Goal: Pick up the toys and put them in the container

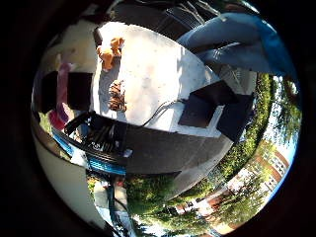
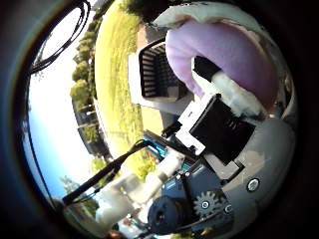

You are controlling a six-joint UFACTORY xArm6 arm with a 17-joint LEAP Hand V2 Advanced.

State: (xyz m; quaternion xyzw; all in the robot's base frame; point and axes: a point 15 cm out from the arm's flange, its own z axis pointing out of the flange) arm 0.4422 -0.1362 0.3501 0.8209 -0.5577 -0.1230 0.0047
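A pink-purple plush toy with white trim (image 2: 224, 55) fills much of the thumb side view, close against the palm. My hand (image 2: 219, 127) has its black and white fingers curled against the toy; a strip of the same pink toy (image 1: 63, 91) shows between black finger parts. A black slatted container (image 2: 157, 69) stands beyond the toy. Farther off, an orange plush toy (image 1: 109, 52) and a brown striped toy (image 1: 117, 95) lie on the white table (image 1: 158, 74).
Two black boxes (image 1: 207, 103) stand near the table's edge, with dark pavement (image 1: 168, 148) beyond it. Grass, hedges and buildings surround the spot outdoors.
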